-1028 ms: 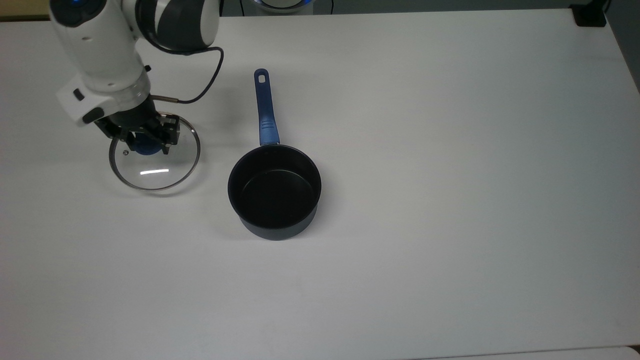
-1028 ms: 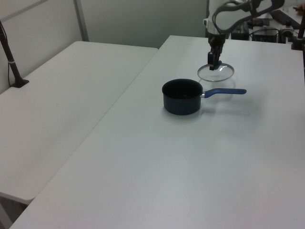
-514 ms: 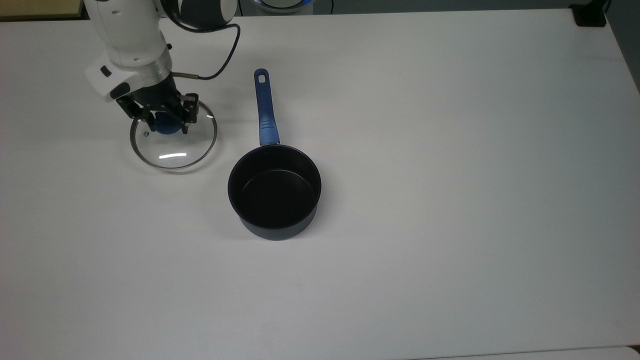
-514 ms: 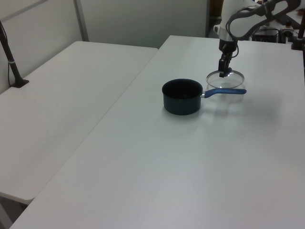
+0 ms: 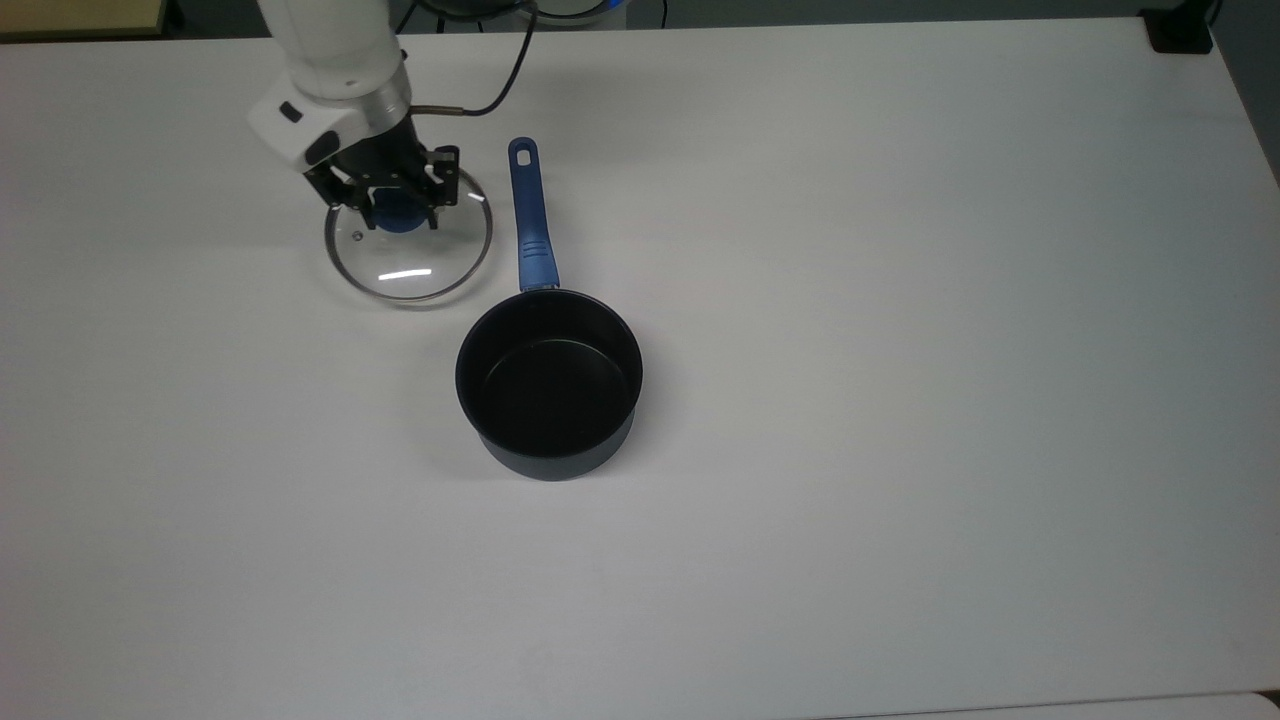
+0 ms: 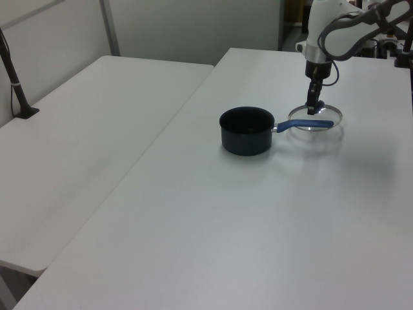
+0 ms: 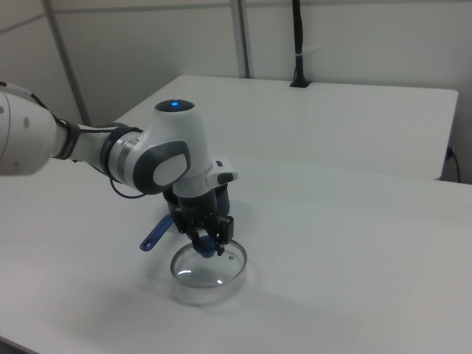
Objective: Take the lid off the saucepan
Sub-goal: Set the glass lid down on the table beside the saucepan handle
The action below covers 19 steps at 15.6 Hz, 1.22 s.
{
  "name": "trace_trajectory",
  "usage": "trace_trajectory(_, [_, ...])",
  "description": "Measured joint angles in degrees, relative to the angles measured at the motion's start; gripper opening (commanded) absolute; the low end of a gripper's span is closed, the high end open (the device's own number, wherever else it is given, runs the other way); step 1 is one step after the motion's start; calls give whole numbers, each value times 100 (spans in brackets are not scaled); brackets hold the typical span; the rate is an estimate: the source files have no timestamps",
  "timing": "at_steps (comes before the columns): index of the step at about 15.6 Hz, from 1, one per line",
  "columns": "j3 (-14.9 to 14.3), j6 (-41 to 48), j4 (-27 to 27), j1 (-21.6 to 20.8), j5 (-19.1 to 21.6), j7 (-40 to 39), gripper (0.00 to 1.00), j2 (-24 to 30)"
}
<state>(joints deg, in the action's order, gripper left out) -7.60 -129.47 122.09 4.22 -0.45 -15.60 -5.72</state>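
The lid (image 5: 412,262), clear glass with a metal rim and a blue knob, hangs flat and low over the white table (image 5: 900,300), just to the top view's left of the saucepan handle (image 5: 531,215). My gripper (image 5: 398,210) points down and is shut on the knob. I cannot tell whether the lid touches the table. The saucepan (image 5: 548,380) stands uncovered near the middle, its black inside showing. In the left view the gripper (image 6: 314,110) holds the lid (image 6: 329,116) behind the saucepan (image 6: 245,130). The right view has the gripper (image 7: 206,243), the lid (image 7: 214,274) and the handle's end (image 7: 153,237).
A black clamp (image 5: 1180,32) sits at the table's far right corner in the top view. A second white table (image 6: 77,123) adjoins at the left view's left, with a black post (image 6: 13,71) on it. The arm's cable (image 5: 500,90) loops above the lid.
The gripper has carried the lid up and to the right in the top view, from well left of the saucepan to right beside its handle. The saucepan has not moved.
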Motion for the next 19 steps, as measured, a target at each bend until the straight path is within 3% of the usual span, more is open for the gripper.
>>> trace_trajectory(11, [84, 0, 260, -449, 0, -11, 40, 32])
trace_trajectory(19, [55, 0, 303, -418, -1, -129, 43, 8])
